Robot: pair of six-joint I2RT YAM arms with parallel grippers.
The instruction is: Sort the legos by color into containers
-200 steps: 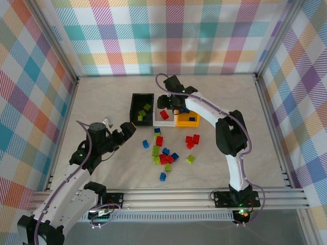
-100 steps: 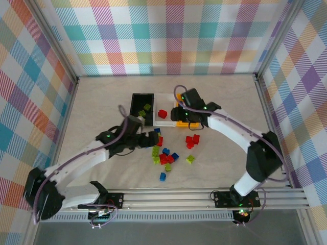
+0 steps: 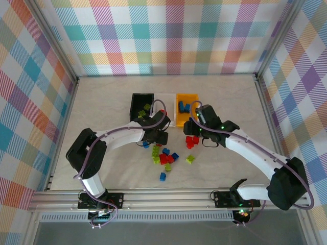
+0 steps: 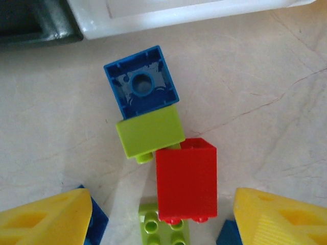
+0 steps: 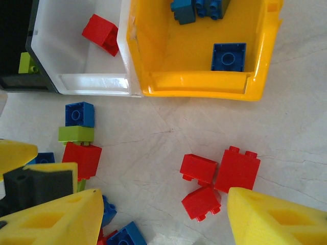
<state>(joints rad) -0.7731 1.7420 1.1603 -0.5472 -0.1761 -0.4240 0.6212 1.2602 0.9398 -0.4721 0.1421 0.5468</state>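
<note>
Two arms work the loose pile just near of the three bins. The left gripper (image 4: 163, 217), its yellow fingers spread wide and holding nothing, hovers over a glossy red plastic brick (image 4: 186, 178). That brick touches a lime-green plastic brick (image 4: 149, 132), which is pressed against an upturned blue plastic brick (image 4: 141, 81). The right gripper (image 5: 166, 219), likewise wide and empty, hangs over three loose red bricks (image 5: 230, 171) on the pale marbled table (image 5: 306, 127). They lie on the near side of the orange-yellow rectangular plastic bin (image 5: 199, 84), which holds blue pieces. The white plastic bin (image 5: 92, 84) to its left holds a red one, and the black plastic bin (image 5: 13, 35) lime ones.

The likely trouble is that fingers closing on the red brick could catch or drag its lime neighbour, carrying the wrong colour to a bin. The two grippers also sit near each other, so a sideways reach risks a knock. No brand, label or readable writing shows on bricks or bins.
</note>
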